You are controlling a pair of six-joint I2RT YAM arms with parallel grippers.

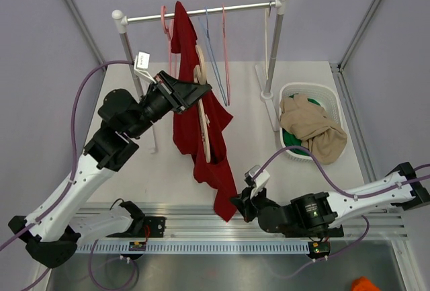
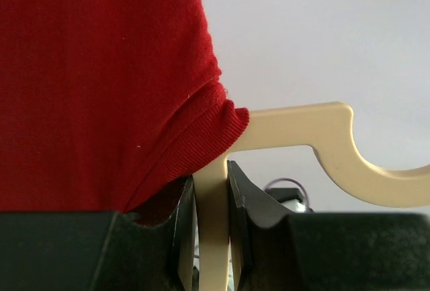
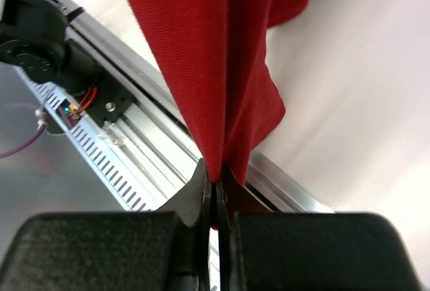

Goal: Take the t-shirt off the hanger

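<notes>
- two grips on at once. left gripper (image 1: 191, 93) is closed on the neck of the cream hanger (image 1: 207, 136), just under its hook; in the left wrist view the jaws sit tight against both sides of the stem.
- right gripper (image 1: 236, 205) is pinched shut on the lowest fold of the red t-shirt (image 1: 191, 126), low over the metal rail (image 1: 282, 205) at the near table edge. in the right wrist view the cloth rises out of the closed jaws in two taut layers.
- t-shirt is on the hanger, held out in front of the clothes rack (image 1: 201, 12). its ribbed collar bunches against the hanger neck, touching it beside the left jaws. the top of the shirt lines up with the rack bar; cannot tell if it touches.
- other hangers (image 1: 218, 56) hang on the bar. the white basket (image 1: 330, 93) at right holds a beige garment (image 1: 312, 130), well apart from the work.
- step in hand, as i judge it: strip the shirt off by pulling the hem while the left holds the hanger.
- doing it well: hold the left firm and tilt the hanger so one shoulder slips free first.
- draw the hem along the hanger arm, not straight down, or the collar may catch.
- pull slowly; a thin pinch on two layers could slide out.
</notes>
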